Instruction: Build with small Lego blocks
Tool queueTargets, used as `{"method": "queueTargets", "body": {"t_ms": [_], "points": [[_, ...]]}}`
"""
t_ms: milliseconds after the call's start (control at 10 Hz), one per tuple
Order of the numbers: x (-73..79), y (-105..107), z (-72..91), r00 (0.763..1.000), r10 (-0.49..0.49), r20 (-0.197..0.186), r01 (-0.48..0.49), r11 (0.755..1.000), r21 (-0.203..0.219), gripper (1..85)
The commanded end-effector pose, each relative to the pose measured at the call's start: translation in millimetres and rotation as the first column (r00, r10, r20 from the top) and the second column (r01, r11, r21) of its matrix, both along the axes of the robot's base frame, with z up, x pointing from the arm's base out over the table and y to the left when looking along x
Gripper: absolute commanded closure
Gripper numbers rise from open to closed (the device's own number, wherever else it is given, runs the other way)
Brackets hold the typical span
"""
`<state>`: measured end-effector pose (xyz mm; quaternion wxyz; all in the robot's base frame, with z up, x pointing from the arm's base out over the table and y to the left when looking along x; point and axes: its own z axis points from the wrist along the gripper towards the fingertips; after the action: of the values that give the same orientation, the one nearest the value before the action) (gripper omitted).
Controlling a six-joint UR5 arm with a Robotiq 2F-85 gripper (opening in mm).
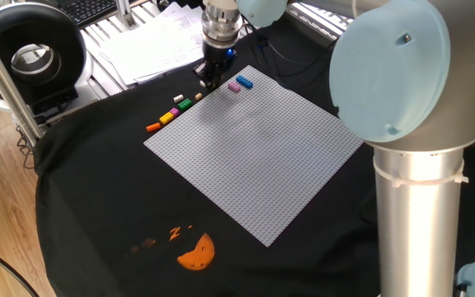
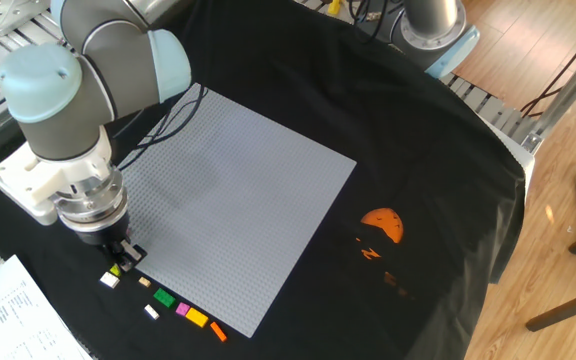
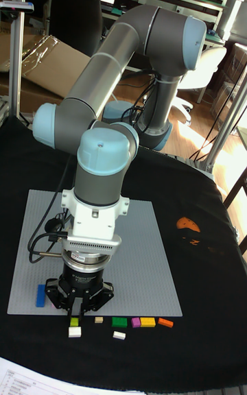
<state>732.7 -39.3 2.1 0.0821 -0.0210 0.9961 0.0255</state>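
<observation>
My gripper hangs just off the far corner of the grey baseplate, fingers pointing down and close together. A tiny yellow-green Lego block shows at the fingertips of the gripper. On the plate's corner sit a pink block and a blue block. On the black cloth beside the plate edge lie loose blocks in a row: orange, yellow, pink, green, white and tan. The tall view shows the gripper above the yellow-green block.
An orange half-round print marks the cloth near the plate's front corner. Papers and a black round device lie past the cloth's far edge. The arm's thick base column stands at the right.
</observation>
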Motion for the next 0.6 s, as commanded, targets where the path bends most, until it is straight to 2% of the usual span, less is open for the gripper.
{"method": "queueTargets", "body": {"t_ms": [0,500], "points": [[4.6,0.2,-2.1,1.000,-0.005,0.015,0.005,1.000,0.010,59.3],[7.5,-0.2,-2.3,1.000,-0.014,0.026,0.013,1.000,0.008,62.3]]}}
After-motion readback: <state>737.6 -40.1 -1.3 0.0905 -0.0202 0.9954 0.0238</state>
